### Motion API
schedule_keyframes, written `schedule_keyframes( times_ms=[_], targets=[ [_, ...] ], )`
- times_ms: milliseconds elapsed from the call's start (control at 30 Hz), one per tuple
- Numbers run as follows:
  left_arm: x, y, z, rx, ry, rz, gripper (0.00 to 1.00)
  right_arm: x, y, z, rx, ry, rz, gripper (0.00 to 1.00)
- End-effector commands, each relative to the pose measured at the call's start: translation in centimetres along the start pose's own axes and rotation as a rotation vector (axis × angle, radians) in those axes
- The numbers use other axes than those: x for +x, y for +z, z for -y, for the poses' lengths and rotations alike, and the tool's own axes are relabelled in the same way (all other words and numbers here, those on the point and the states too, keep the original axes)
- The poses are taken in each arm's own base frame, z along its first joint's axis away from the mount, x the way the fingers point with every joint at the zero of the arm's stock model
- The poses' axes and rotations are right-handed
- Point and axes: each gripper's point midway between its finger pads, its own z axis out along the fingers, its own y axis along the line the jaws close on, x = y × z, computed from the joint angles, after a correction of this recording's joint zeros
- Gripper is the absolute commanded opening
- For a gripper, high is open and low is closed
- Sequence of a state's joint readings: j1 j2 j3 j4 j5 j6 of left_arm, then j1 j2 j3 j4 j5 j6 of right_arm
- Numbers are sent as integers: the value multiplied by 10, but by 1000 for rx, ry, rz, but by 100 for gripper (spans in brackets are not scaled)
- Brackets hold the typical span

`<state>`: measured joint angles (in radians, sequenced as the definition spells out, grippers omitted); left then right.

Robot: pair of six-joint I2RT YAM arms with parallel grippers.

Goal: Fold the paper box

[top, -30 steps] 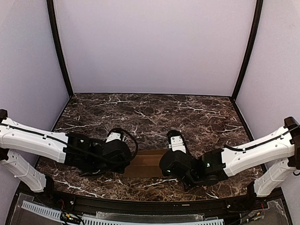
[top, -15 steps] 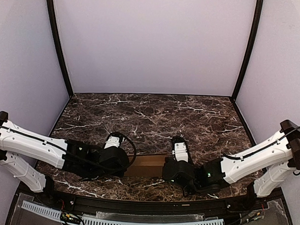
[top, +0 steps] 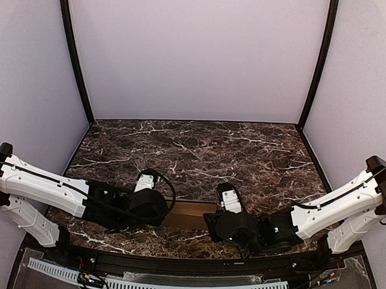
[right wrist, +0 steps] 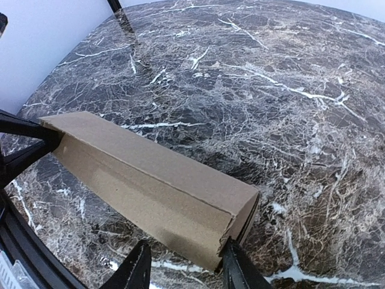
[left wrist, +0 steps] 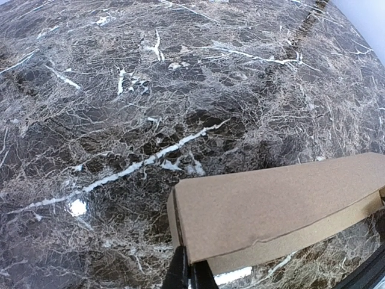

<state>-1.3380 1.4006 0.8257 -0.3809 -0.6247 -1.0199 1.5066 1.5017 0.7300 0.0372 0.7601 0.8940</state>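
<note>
The paper box [right wrist: 150, 180] is a plain tan oblong of thin cardboard, already formed into a long closed shape; it is held up above the dark marble tabletop [top: 243, 152] and spans the gap between the two sets of jaws; in the top view only its middle stretch shows, with both ends hidden under the wrists; the left gripper [left wrist: 189, 276] has its jaws closed tight, the black tips pressed together with no gap, pinching the thin cardboard at the near corner of the box's left end; from those tips the box runs up and to the right across the left wrist view, with its broad face uppermost and a narrow side face with a slightly uneven seam turned toward the camera; the right gripper [right wrist: 186, 245] has its jaws parted, one finger [right wrist: 135, 271] just below the box's long side face and the other [right wrist: 236, 265] right at the end corner, so the right end of the box sits in the gap between them; whether either pad presses on the cardboard cannot be told from this angle; seen from the right wrist, the left arm's black fingers meet at the far end of the box; white-veined marble stretches away beyond both sets of jaws
</note>
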Motion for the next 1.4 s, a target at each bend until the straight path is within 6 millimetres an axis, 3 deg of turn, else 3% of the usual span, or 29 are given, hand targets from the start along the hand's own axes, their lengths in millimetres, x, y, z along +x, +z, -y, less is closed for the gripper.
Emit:
schedule_keyframes(
  times_ms=[0,133,300,467,600,767,833,967,1067,1367],
  targets=[
    [39,8,6,35,24,-150,1,30,-15,-14,-126,-54,-144,44],
    [39,8,5,30,23,-150,1,12,-31,-7,-130,-89,-119,51],
    [38,7,5,30,22,-148,1,-32,-55,-1,-120,-104,-31,55],
    [38,7,5,30,22,-148,1,-56,-58,6,-97,-106,17,54],
    [38,7,6,29,27,-149,1,-66,-51,2,-92,-83,32,41],
    [38,7,6,28,26,-151,1,-84,-36,-20,-122,-68,52,0],
    [38,7,6,29,26,-152,1,-86,-28,-30,-128,-73,49,0],
    [39,8,7,27,28,-156,1,-83,-12,-40,-130,-75,34,0],
    [39,8,6,27,29,-156,1,-69,-1,-40,-136,-76,1,0],
    [40,8,3,18,20,-156,1,15,10,-25,-165,-40,-172,0]
  ],
)
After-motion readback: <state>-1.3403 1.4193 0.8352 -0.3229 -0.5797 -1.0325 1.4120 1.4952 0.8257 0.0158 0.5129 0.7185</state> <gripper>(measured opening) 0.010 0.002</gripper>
